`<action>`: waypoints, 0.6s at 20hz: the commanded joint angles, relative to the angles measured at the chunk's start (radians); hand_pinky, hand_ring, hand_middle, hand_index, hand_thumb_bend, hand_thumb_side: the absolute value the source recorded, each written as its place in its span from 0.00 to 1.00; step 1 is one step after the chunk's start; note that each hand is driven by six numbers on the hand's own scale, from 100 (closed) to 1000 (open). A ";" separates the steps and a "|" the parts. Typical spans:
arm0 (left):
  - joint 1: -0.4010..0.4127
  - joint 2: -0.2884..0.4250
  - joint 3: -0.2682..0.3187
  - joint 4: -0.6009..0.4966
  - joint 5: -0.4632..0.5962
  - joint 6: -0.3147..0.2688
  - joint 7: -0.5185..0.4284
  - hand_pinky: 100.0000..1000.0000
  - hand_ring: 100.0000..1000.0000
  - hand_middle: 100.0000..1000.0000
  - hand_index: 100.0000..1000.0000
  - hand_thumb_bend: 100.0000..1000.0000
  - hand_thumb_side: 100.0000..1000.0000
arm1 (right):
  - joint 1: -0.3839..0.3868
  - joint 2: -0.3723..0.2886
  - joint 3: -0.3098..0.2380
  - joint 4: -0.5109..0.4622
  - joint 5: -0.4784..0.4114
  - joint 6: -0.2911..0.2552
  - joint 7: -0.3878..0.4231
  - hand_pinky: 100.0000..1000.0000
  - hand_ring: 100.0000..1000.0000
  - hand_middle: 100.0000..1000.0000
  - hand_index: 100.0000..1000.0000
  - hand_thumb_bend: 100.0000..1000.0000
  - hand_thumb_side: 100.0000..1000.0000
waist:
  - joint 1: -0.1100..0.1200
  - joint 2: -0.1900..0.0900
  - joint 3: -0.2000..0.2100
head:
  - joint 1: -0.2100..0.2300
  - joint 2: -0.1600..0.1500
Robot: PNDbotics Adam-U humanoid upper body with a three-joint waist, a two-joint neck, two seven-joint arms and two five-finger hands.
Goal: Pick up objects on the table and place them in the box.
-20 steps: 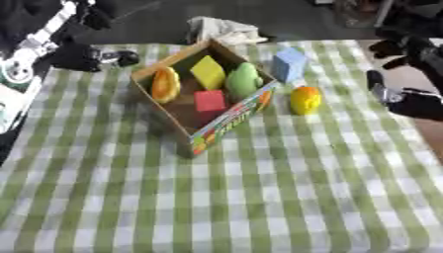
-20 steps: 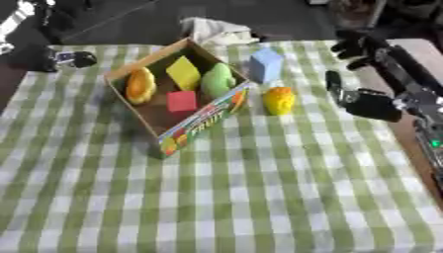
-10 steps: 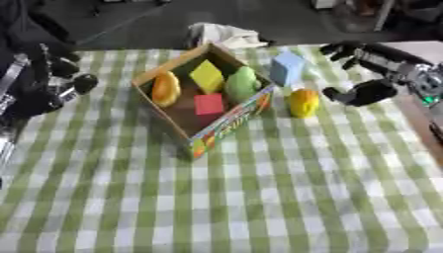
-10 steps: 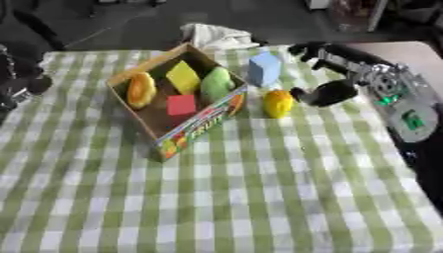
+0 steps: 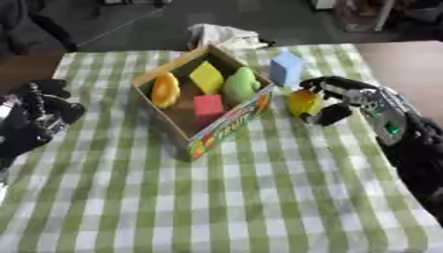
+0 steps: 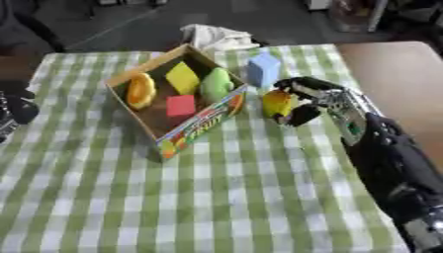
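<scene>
R hand (image 5: 346, 99) fingers curled round yellow fruit (image 5: 302, 102) just beside box (image 5: 227, 129) rim; L hand (image 5: 39, 111) relaxed at worktop (image 5: 259, 197) left edge; near half open.

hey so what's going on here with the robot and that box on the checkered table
The robot's right hand is closing on a yellow-orange fruit-shaped toy that sits on the table just right of the open cardboard box, fingers above it and thumb below. The box already holds an orange ring-like piece, a yellow block, a green piece and a red cube. A light blue block still stands outside, to the right of the box. The left hand waits idle at the table's left edge.
</scene>
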 commanded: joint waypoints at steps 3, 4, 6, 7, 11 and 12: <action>0.001 -0.004 0.012 -0.016 0.000 0.011 -0.005 0.68 0.61 0.59 0.75 0.75 0.48 | -0.025 0.013 -0.032 0.027 0.041 0.012 -0.127 0.70 0.73 0.68 0.82 0.17 0.11 | 0.001 -0.016 0.007 | 0.000 0.005; 0.003 -0.007 0.012 -0.015 0.002 0.013 -0.006 0.68 0.60 0.59 0.75 0.75 0.48 | -0.023 0.016 -0.034 0.029 0.047 0.018 -0.164 0.67 0.68 0.62 0.77 0.14 0.07 | 0.001 -0.017 0.008 | -0.001 0.005; 0.005 -0.012 0.012 -0.013 0.004 0.015 -0.006 0.68 0.60 0.59 0.75 0.75 0.48 | -0.020 0.021 -0.037 0.029 0.064 0.033 -0.254 0.65 0.64 0.55 0.70 0.14 0.01 | 0.002 -0.017 0.009 | -0.001 0.005; 0.007 -0.014 0.012 -0.013 0.005 0.016 -0.007 0.68 0.60 0.58 0.75 0.75 0.47 | -0.019 0.022 -0.039 0.026 0.072 0.040 -0.301 0.61 0.56 0.44 0.60 0.12 0.00 | 0.002 -0.017 0.010 | -0.001 0.005; 0.012 -0.021 0.012 -0.010 0.006 0.021 -0.008 0.68 0.60 0.58 0.75 0.74 0.47 | -0.018 0.021 -0.041 0.007 0.069 0.070 -0.477 0.57 0.48 0.32 0.47 0.07 0.00 | 0.001 -0.017 0.010 | 0.003 0.005; 0.013 -0.023 0.013 -0.009 0.006 0.022 -0.008 0.68 0.60 0.58 0.75 0.74 0.47 | -0.020 0.018 -0.038 -0.004 0.057 0.075 -0.505 0.56 0.47 0.32 0.47 0.00 0.00 | 0.001 -0.017 0.010 | 0.003 0.005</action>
